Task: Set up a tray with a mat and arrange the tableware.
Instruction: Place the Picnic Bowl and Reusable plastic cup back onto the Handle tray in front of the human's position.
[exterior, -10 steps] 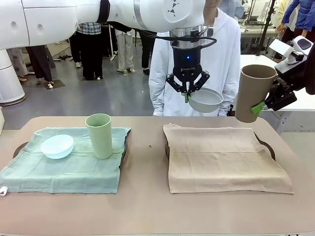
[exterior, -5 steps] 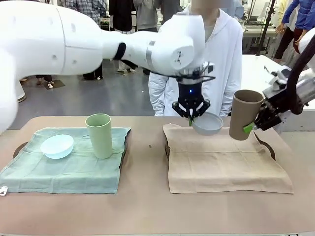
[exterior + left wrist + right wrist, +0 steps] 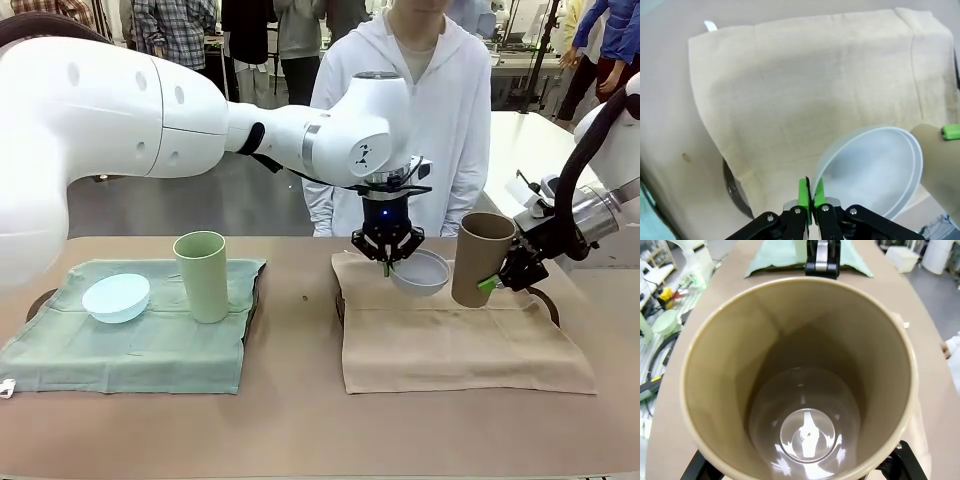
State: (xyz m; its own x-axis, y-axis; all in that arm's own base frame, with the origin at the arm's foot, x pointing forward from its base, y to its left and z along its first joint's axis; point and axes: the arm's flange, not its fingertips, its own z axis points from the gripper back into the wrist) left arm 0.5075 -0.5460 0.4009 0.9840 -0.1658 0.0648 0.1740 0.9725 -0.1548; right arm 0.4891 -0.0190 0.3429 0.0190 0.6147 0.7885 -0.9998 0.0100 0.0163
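Beige mat (image 3: 460,345) on tan table (image 3: 300,420) (busy workshop behind)

My left arm reaches across from the left side past the table's middle, wrist bent straight down, left gripper (image 3: 387,262) with its green pads pinched tight on the rim of the white bowl (image 3: 424,272) (the pads nearly meet). My right arm comes in from the right, right gripper (image 3: 497,280) clamped around the tan-brown cup (image 3: 479,260), jaws wide.
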